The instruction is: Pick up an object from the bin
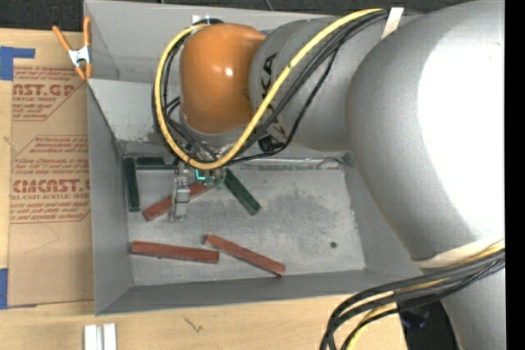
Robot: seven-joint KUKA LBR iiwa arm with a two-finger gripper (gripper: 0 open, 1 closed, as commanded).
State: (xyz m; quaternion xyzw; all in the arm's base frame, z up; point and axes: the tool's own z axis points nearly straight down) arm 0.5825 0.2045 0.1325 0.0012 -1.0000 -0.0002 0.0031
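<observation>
My gripper [179, 204] hangs under the orange cover in the bin's left half, low over the floor. A short reddish-brown stick [156, 211] lies slanted under or behind it, its lower end showing on the left and its upper end on the right. A dark green stick [243, 193] slants down to the right just beyond the gripper. Two longer reddish-brown sticks lie nearer the front wall, one [174, 252] almost level and one [244, 254] slanting down to the right.
A dark green stick [130, 184] stands along the left wall, and another [156, 164] lies along the back edge of the floor. The arm and its cables cover the bin's back and right side.
</observation>
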